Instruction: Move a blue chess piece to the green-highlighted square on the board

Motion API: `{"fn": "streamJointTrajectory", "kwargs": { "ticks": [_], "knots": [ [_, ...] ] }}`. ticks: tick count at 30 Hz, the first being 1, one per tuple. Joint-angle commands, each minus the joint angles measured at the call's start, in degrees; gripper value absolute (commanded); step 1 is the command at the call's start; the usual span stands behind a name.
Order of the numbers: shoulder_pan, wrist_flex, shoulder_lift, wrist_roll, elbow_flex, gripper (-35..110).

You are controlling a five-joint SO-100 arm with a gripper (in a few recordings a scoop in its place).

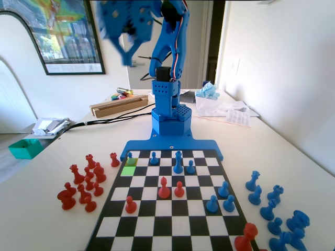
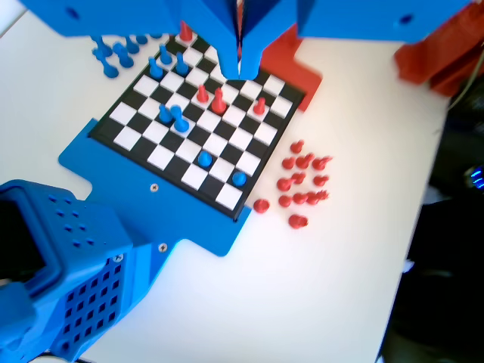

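The board (image 1: 172, 230) lies in front of the blue arm's base. A lime-green square (image 1: 128, 170) glows in the second row from the arm, near the board's left edge in the fixed view. Just behind it, on a dull yellowish square, stands a small blue pawn (image 1: 130, 157); the wrist view shows this pawn (image 2: 239, 179) near the board's close right corner. My gripper (image 1: 125, 56) is raised high above the table, blurred, far from every piece. In the wrist view the gripper (image 2: 240, 69) hangs over the board's far part, jaws together, nothing held.
Other blue pieces on the board: a taller piece (image 1: 178, 162) and five pawns. Red pawns (image 1: 164, 188) stand mid-board. Captured red pieces (image 1: 84, 183) cluster left of the board, blue ones (image 1: 272, 209) right. A box (image 1: 118, 104) and papers lie behind the arm.
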State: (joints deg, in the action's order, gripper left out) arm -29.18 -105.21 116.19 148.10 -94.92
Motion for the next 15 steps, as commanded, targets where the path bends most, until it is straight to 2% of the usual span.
{"fn": "streamJointTrajectory", "kwargs": {
  "ticks": [1, 9, 12, 15],
  "knots": [
    [-2.8, -0.8, -5.8, 1.5, 5.1, 1],
    [-7.0, 0.5, -11.4, 4.5, 3.1, 1],
    [-7.0, 3.2, -14.3, 1.9, 2.1, 1],
    [-5.3, 8.0, -18.0, -4.7, 0.2, 3]
  ]
}}
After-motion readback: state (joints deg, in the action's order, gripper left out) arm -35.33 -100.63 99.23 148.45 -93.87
